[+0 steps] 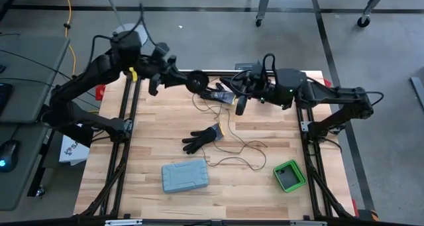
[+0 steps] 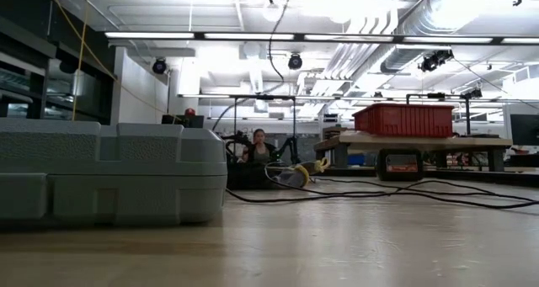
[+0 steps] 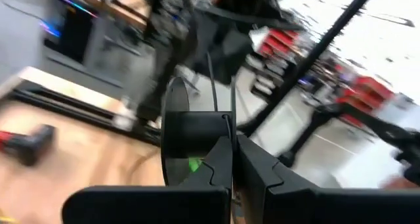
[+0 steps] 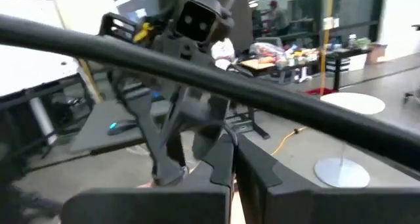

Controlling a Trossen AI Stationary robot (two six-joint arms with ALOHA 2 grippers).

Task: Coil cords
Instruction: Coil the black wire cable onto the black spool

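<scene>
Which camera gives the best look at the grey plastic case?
The high view shows the grey rectangular plastic case whole, lying flat on the wooden table beside the black glove. The low view shows only its ribbed side wall, close up. Neither wrist view shows it.

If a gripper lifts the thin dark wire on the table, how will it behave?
The wire probably hangs limp, since it lies in loose squiggles. It looks very thin, so likely light and apt to slip from a grip. Its loops may snag the glove beside it.
</scene>
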